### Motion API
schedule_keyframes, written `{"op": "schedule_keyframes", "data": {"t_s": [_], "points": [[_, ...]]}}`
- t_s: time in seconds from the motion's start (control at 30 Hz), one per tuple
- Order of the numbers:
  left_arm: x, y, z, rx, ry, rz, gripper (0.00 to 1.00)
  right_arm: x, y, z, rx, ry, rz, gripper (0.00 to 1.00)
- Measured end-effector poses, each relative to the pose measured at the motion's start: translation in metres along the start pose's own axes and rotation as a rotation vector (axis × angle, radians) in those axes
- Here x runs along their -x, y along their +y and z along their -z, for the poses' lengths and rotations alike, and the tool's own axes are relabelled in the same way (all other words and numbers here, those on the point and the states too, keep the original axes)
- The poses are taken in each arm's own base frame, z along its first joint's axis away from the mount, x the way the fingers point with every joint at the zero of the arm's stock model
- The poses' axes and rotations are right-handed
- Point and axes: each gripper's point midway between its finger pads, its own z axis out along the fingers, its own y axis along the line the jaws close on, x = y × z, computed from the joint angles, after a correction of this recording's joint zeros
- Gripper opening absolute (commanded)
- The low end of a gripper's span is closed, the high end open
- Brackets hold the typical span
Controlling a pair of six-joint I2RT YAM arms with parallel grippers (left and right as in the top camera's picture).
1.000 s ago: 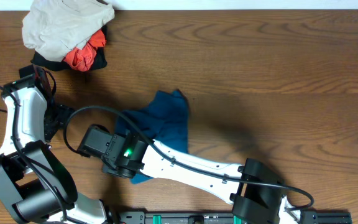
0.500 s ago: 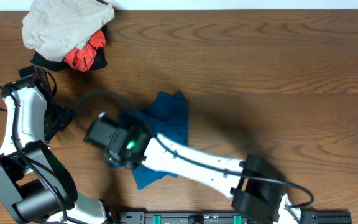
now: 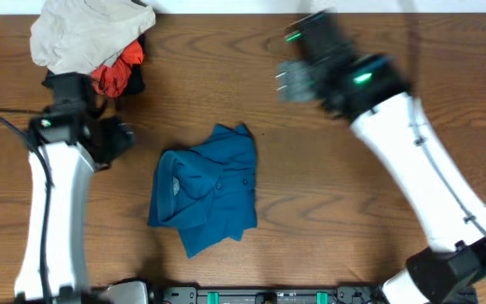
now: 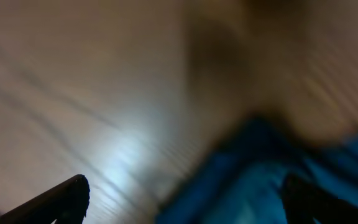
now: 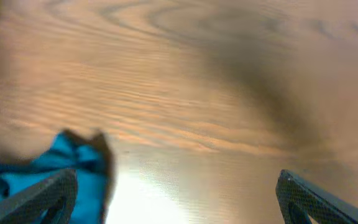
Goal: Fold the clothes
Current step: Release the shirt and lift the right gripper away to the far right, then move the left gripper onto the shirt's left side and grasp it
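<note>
Both grippers open; shirt lying free on the table.
I see the left gripper (image 4: pixel 185 183) and right gripper (image 5: pixel 178 177) with jaws spread wide, holding nothing. The teal-blue shirt (image 3: pixel 205 198) lies roughly folded on the wooden table (image 3: pixel 353 211), apart from both.

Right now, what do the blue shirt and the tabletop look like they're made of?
Blue shirt: soft cloth, probably cotton or a blend, matte; it lies in limp creased folds, collar showing.
Tabletop: wood or wood-look laminate, smooth, slight sheen; brown grain lines and a pale glare patch in the wrist views.
</note>
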Motion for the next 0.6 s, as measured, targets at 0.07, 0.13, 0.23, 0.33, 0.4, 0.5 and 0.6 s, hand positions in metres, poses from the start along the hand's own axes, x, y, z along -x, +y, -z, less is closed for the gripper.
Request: {"op": "schedule_keyframes", "data": {"t_s": [0.07,0.13,0.23,0.33,0.4,0.5,0.6], "points": [[-0.019,-0.022,0.014,-0.066,0.016,-0.111,0.98,-0.003,-0.027,-0.008,0.007,0.060,-0.072,0.99],[-0.039,-0.037,0.019,-0.096,0.058,-0.202,0.98,-0.006,-0.046,-0.014,0.015,0.103,-0.126,0.99],[-0.063,-0.054,0.018,-0.126,0.110,-0.302,0.98,-0.007,-0.064,-0.016,0.030,0.130,-0.180,0.99],[-0.089,-0.064,0.011,-0.160,0.180,-0.363,0.99,-0.007,-0.067,-0.017,0.048,0.136,-0.187,0.99],[-0.109,-0.068,0.006,-0.180,0.236,-0.397,0.98,-0.007,-0.065,-0.016,0.063,0.139,-0.177,0.99],[-0.137,-0.073,-0.003,-0.208,0.307,-0.445,0.93,-0.004,-0.062,-0.016,0.078,0.131,-0.163,0.99],[-0.152,-0.075,-0.013,-0.225,0.334,-0.475,0.93,-0.001,-0.060,-0.017,0.089,0.119,-0.157,0.99]]}}
